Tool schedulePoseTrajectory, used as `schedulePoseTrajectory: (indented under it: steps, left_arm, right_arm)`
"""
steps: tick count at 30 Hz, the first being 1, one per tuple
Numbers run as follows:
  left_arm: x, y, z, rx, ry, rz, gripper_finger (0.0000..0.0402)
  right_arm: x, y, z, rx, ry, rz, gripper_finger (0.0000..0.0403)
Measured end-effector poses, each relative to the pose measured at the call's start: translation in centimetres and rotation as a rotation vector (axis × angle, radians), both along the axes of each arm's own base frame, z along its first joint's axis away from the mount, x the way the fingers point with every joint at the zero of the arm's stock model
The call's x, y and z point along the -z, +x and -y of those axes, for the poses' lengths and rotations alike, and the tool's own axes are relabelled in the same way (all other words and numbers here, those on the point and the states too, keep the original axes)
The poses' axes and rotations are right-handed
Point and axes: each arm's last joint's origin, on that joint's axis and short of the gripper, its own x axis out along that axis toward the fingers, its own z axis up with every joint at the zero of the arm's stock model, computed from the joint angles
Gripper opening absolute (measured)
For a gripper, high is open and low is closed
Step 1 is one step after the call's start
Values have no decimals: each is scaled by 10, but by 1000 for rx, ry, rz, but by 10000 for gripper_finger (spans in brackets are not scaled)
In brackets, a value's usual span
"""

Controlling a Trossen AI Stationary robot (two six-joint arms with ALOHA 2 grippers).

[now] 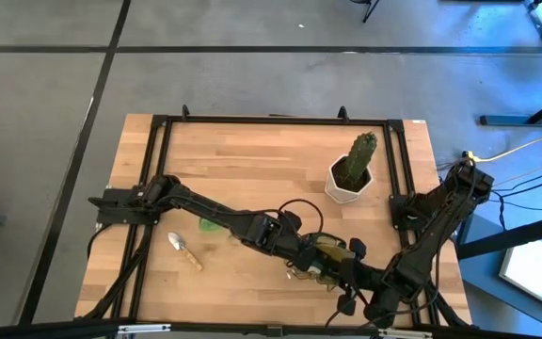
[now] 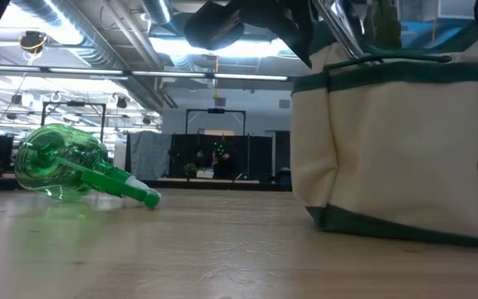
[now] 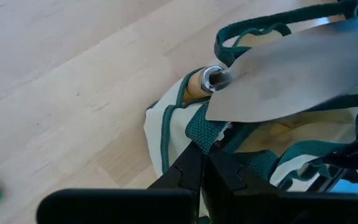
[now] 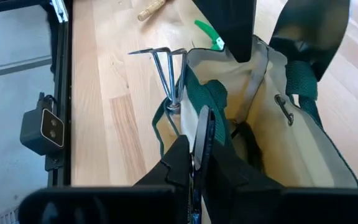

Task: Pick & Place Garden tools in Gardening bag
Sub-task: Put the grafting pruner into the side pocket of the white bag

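Note:
The khaki gardening bag point(image 1: 326, 252) with green trim stands near the table's front edge. My left gripper point(image 3: 202, 158) hangs shut over its rim. My right gripper point(image 4: 194, 146) comes from the right, shut on a thin dark tool. A silver trowel point(image 3: 291, 68) stands blade up, with its wooden handle point(image 3: 194, 84) in a side pocket. A three-pronged rake point(image 4: 166, 62) sticks out of another pocket. A second trowel point(image 1: 184, 250) and the green spray bottle point(image 2: 73, 170) lie on the table to the bag's left. My left gripper's shut fingertips come slanting down from the table's left to the green strap point(image 3: 197, 130) at the bag's rim. Whether they pinch the strap or only stand against it, I cannot tell. My right gripper pinches a thin dark flat tool point(image 4: 202, 124) with a silvery edge between its two fingers. The tool shows edge-on and reaches past the fingertips beside the bag's green handle point(image 4: 215, 102). It is lifted over the bag's rim. Which tool it is I cannot tell.
A cactus in a white pot point(image 1: 351, 174) stands behind the bag toward the far right. The black frame rail point(image 4: 58, 93) runs along the table's edge near the right arm. Bare wood lies across the far left.

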Motion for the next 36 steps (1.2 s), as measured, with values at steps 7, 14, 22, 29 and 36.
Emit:
schedulePoseTrajectory:
  steps: [7, 14, 22, 29, 36]
  left_arm:
    - [0, 0, 0, 7, -10, -3, 1]
    - [0, 0, 0, 10, -12, -4, 1]
    - [0, 1, -3, 11, -17, -3, 1]
    - [0, 2, -3, 12, -19, -2, 1]
    - [0, 2, -3, 12, -18, 2, 1]
  right_arm:
    - [2, 3, 0, -12, -19, -7, 28]
    - [4, 8, -1, -16, -34, 11, 28]
    - [25, 18, -7, -34, -9, -40, 28]
    - [26, 18, -8, -38, -6, -46, 28]
    - [23, 17, -8, -55, 40, -74, 45]
